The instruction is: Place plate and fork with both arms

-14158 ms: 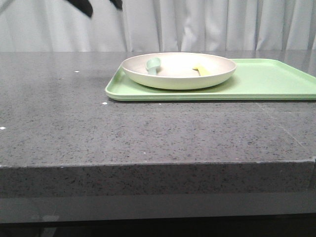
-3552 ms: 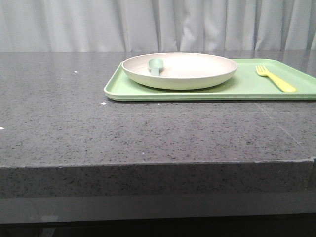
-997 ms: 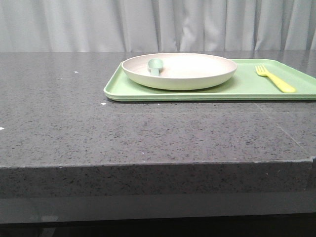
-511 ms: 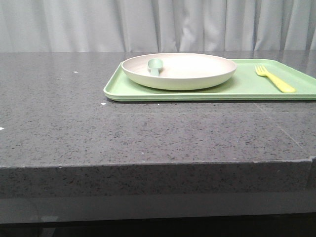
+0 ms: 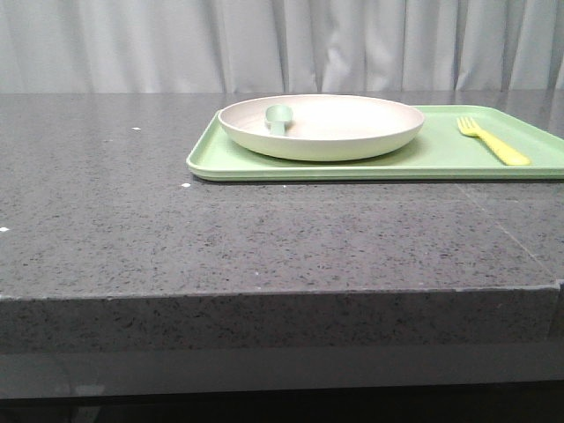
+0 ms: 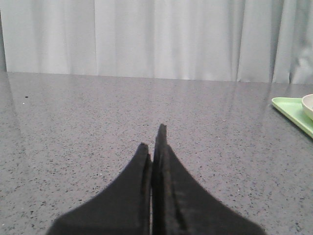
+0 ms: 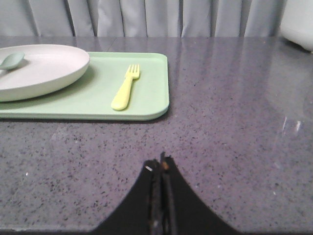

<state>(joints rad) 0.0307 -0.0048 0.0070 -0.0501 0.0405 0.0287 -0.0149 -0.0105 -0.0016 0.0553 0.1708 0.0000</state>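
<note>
Resting on the grey table (image 5: 264, 238), the green tray (image 5: 441, 159) carries the plate (image 5: 322, 126), unmoved over the last seconds; the fork (image 5: 493, 141), earlier in that plate, now lies on the tray beside it, so placing looks finished. Both the left pincer (image 6: 152, 147) and right pincer (image 7: 161, 166) are pressed closed, empty, well short of the fork.

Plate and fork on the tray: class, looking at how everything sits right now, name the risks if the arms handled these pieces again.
1. The spoon lies loose in the plate; tilting the plate on a lift would probably slide it out.
2. The fork lies flat on the tray, so shut jaws like those of the right gripper might only push it.
3. The plate sits near the tray's left end; a sideways nudge could carry it over the low rim.
</note>
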